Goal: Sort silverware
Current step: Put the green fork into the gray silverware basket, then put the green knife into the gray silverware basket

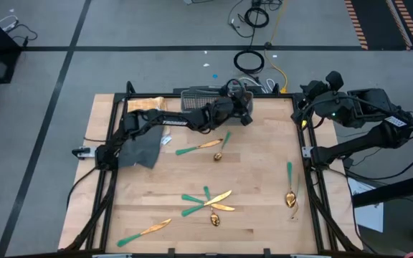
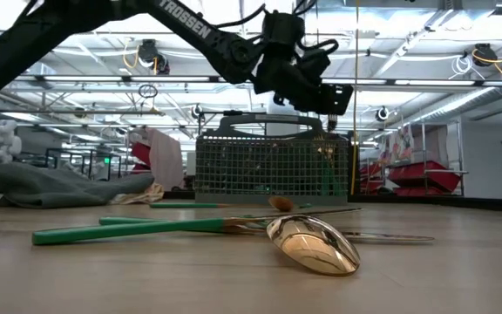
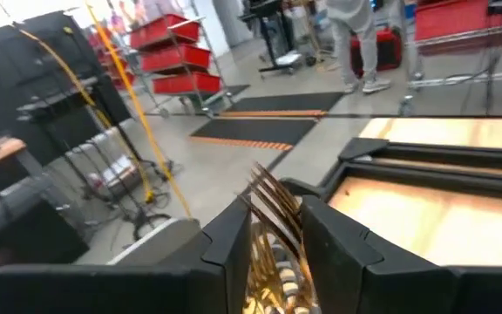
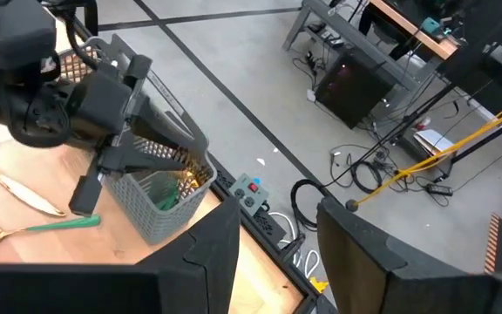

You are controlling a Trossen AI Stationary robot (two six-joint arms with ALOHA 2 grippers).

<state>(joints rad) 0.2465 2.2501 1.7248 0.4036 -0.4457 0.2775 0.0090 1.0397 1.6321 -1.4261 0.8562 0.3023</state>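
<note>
Overhead, left gripper (image 1: 247, 107) parted above mesh basket (image 1: 205, 97), right gripper (image 4: 277, 231) parted, idle.

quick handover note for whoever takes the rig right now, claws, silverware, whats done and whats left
Left claw: over the grey mesh basket at the table's far edge, fingers apart, nothing seen held.
Right claw: parked off the table's right far corner, fingers apart, empty.
Done: some green-handled pieces already stand in the basket.
Left on the table: a knife and spoon near the middle, a crossed cluster nearer the front, one knife front left, one spoon by the right edge.
A grey cloth lies at the left.
</note>
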